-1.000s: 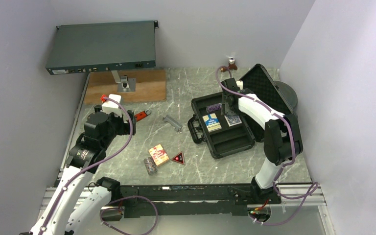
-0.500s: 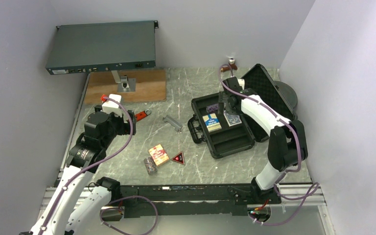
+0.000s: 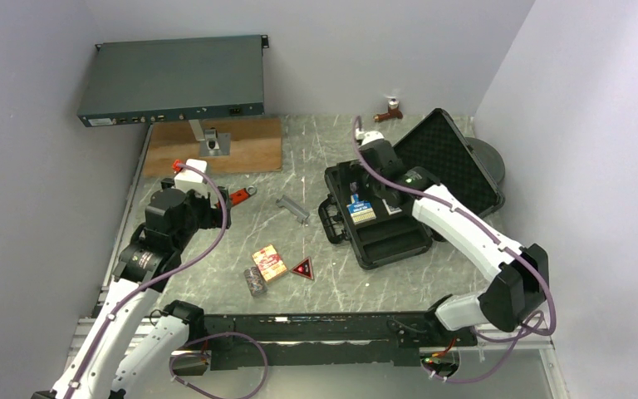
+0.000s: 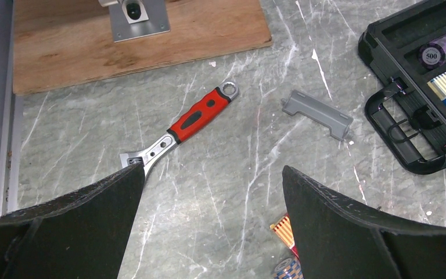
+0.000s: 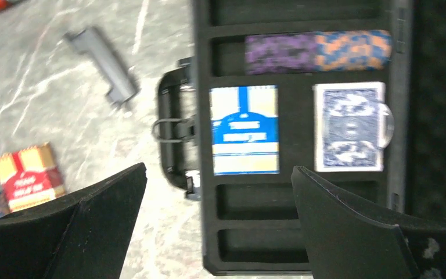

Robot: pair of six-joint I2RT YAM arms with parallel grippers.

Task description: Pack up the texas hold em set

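Note:
The black case (image 3: 399,241) lies open at the right of the table, its lid (image 3: 453,154) propped back. Inside it are a row of purple and orange chips (image 5: 318,52), a blue card box (image 5: 244,129) and a blue-backed deck (image 5: 348,126); three slots (image 5: 302,200) are empty. On the table are a red card box (image 3: 269,263), a short chip stack (image 3: 255,281) and a red triangular button (image 3: 303,268). My right gripper (image 3: 365,170) hangs open and empty above the case's left side. My left gripper (image 3: 213,208) is open and empty above bare table.
A red-handled wrench (image 4: 191,119) and a grey plastic piece (image 4: 316,113) lie between the arms. A wooden board (image 3: 216,145) with a metal stand sits at the back left under a grey rack unit (image 3: 174,83). The case's handle (image 5: 174,131) sticks out to the left.
My right arm has swung: its gripper rose from the back of the case and shifted left over the case's left side. The left arm has hardly moved.

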